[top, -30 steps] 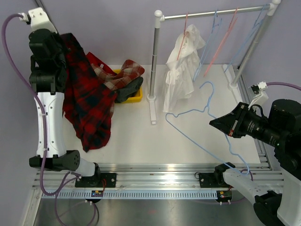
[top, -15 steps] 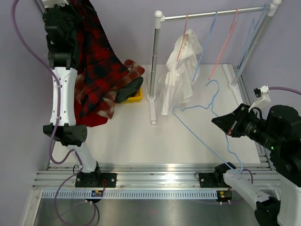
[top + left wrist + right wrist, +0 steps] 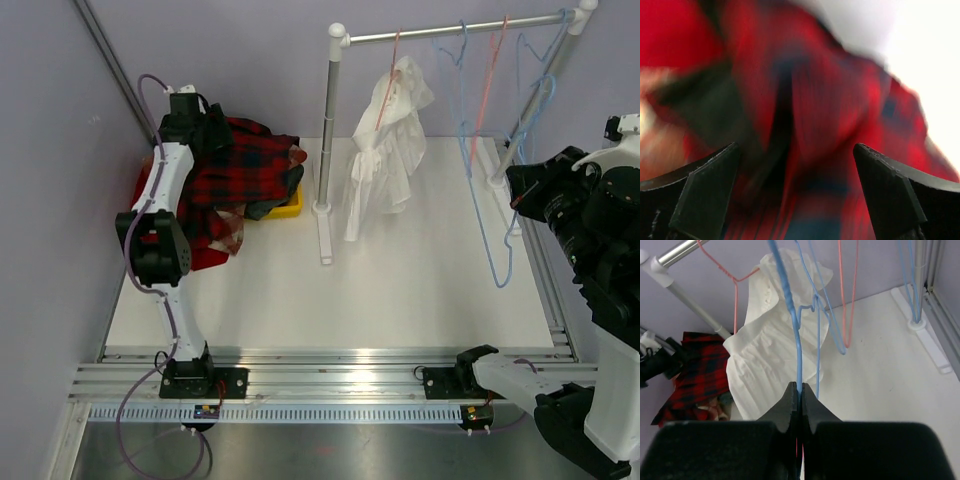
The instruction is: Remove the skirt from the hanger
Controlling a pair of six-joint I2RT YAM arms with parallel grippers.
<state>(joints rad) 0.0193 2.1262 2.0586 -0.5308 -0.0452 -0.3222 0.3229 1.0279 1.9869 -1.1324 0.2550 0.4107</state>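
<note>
Skirt (image 3: 235, 165) lies heaped — left tool (image 3: 795, 146) spread apart, right tool (image 3: 800, 388) clamped on blue hanger (image 3: 798, 362).

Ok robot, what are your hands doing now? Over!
Left hand open over the red plaid skirt. Right hand shut on the blue hanger, bare. Skirt lies on the clothes pile, back left.

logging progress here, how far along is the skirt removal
Done: the plaid skirt is off the blue hanger, heaped by the yellow bin, left gripper open over it. In hand: right gripper pinches the bare hanger near the rack. Left: probably only parking that hanger.
</note>
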